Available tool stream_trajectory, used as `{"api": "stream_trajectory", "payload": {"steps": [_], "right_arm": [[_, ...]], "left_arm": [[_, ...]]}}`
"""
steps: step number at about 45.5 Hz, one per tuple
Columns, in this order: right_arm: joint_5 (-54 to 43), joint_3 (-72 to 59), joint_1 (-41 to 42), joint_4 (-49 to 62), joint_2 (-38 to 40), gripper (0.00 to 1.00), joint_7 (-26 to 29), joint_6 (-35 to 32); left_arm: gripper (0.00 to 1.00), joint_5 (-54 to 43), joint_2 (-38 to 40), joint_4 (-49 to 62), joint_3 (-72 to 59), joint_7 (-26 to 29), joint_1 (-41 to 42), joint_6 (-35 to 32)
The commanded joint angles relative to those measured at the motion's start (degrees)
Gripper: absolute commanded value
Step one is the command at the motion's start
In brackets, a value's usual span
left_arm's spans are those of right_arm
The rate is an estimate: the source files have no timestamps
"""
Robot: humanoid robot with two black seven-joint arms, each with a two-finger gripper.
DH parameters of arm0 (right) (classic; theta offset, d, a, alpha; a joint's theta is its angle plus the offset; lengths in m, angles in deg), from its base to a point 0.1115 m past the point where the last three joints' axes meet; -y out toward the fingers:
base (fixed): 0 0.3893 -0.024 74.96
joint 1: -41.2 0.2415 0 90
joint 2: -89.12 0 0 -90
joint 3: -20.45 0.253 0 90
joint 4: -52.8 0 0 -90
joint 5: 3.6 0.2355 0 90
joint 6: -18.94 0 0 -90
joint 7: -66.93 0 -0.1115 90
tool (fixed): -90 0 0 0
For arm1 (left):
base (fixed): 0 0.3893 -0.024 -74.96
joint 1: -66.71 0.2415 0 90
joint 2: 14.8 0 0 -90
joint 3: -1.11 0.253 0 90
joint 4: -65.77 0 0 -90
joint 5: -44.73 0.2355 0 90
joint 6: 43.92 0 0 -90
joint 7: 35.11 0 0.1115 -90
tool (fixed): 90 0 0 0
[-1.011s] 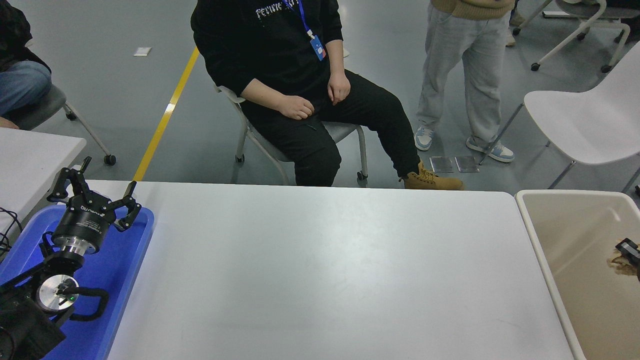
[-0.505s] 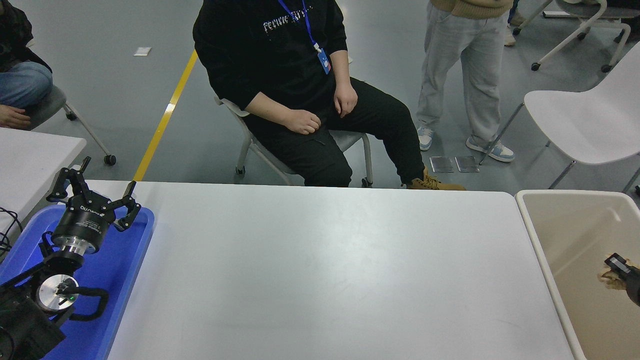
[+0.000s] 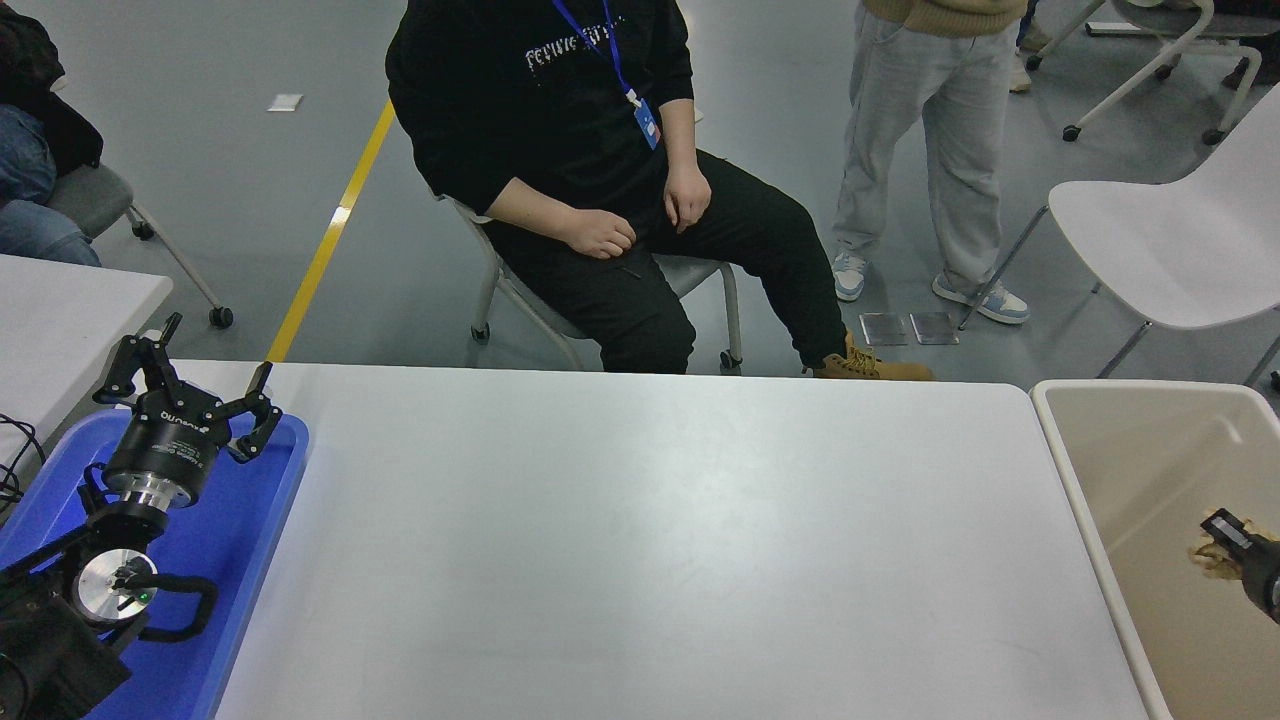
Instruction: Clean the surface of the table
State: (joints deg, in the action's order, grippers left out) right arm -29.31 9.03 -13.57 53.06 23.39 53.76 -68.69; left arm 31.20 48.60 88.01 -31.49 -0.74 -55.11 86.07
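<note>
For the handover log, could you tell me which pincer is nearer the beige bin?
Right. The right pincer hangs inside the beige bin; the left pincer sits over the blue tray, across the table surface.

The left arm (image 3: 60, 620) is black, built of chunky jointed segments, with a bright silver disc on one joint showing a small green light. A thin black cable loops out beside that disc. Above it a polished metal ring joins the arm to a black cylindrical wrist printed with small white lettering. The left gripper (image 3: 195, 372) carries slim black linkage fingers. The right gripper (image 3: 1240, 545) shows only a black tip with a pale strip.
</note>
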Motion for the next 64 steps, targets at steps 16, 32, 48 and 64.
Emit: {"api": "stream_trajectory", "payload": {"steps": [16,32,48,64], "right_arm": [[0.3,0.5,0.5,-0.6,-1.5,0.98,-0.1,7.2],[0.3,14.8,10.7,-0.5,3.0,0.98,0.0,6.9],[0.7,31.9,22.4,-2.1,8.2,0.98,-0.3,5.9],[10.0,51.3,23.3,-13.9,11.0,0.99,-0.9,5.4]], "left_arm": [[1.00,0.0,0.0,0.0,0.0,0.0,0.0,0.0],[1.00,0.0,0.1,0.0,0.0,0.0,0.0,0.0],[1.00,0.0,0.0,0.0,0.0,0.0,0.0,0.0],[1.00,0.0,0.1,0.0,0.0,0.0,0.0,0.0]]}}
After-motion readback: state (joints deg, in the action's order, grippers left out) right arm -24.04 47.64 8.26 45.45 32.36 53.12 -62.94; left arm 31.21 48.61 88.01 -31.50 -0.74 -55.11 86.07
